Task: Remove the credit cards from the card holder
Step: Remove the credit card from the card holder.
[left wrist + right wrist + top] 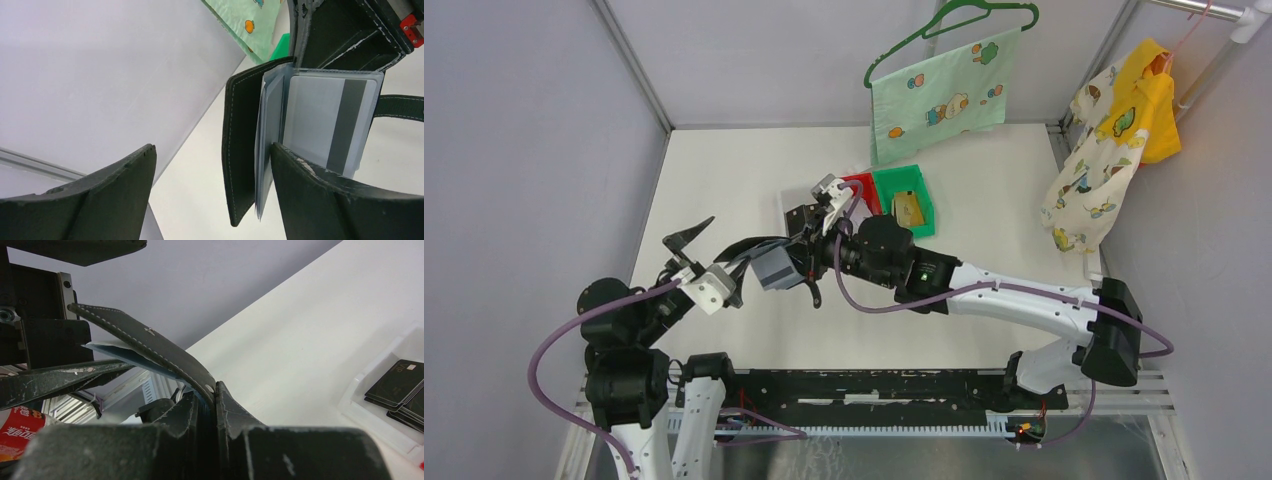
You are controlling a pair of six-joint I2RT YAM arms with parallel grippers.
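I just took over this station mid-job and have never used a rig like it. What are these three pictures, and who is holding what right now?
The overhead picture looks down from behind two robot arms bolted at the table's near edge. The other two come from small cameras on each wrist, so you see each arm's own fingers up close.

The right gripper is shut on the black card holder, holding it up in the air, folded open. In the left wrist view, a whitish-grey card with a dark stripe sits in its clear sleeves.

The left gripper is open, with one finger right beside the sleeves; it holds nothing.

On the table lie a green bin with a tan card inside, a red bin, and a clear bin holding dark cards.
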